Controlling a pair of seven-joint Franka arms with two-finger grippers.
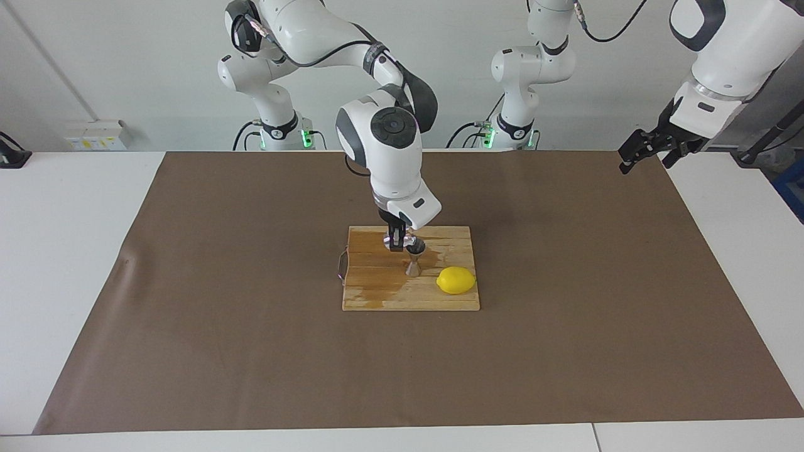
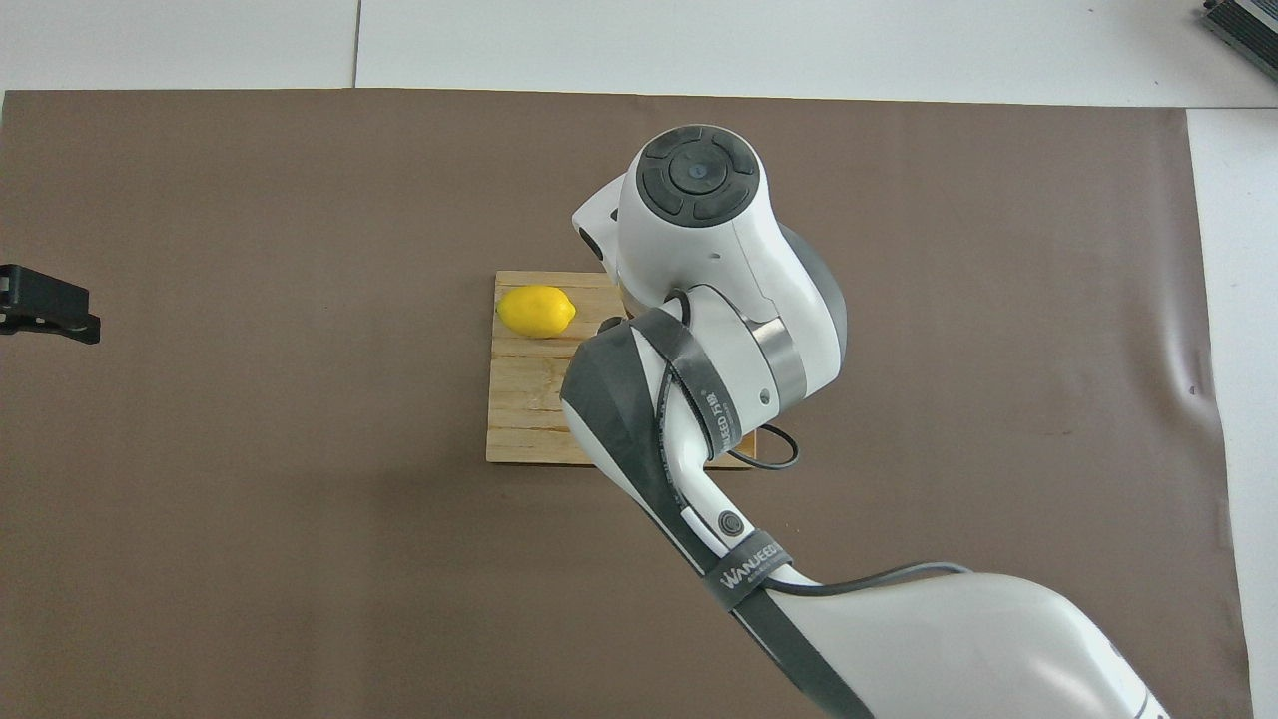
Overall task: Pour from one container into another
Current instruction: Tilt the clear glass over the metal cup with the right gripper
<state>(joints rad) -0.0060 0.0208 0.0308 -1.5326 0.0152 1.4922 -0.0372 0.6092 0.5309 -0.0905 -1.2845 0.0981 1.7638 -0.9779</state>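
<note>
The small steel jigger (image 1: 414, 258) stands upright on the wooden cutting board (image 1: 408, 296), beside the lemon (image 1: 456, 280). My right gripper (image 1: 398, 242) comes down over the board and is shut on the tiny clear glass cup (image 1: 409, 239), which it holds tilted right at the jigger's top rim. In the overhead view the right arm covers the cup and nearly all of the jigger; the lemon (image 2: 536, 311) and the board (image 2: 524, 399) show. My left gripper (image 1: 647, 150) waits open and empty, raised over the mat's edge at the left arm's end; it also shows in the overhead view (image 2: 45, 300).
Dark wet patches spread over the board (image 1: 377, 289) around the jigger and toward the right arm's end. A thin wire loop (image 1: 341, 263) sticks out at the board's edge there. A brown mat (image 1: 251, 351) covers the table.
</note>
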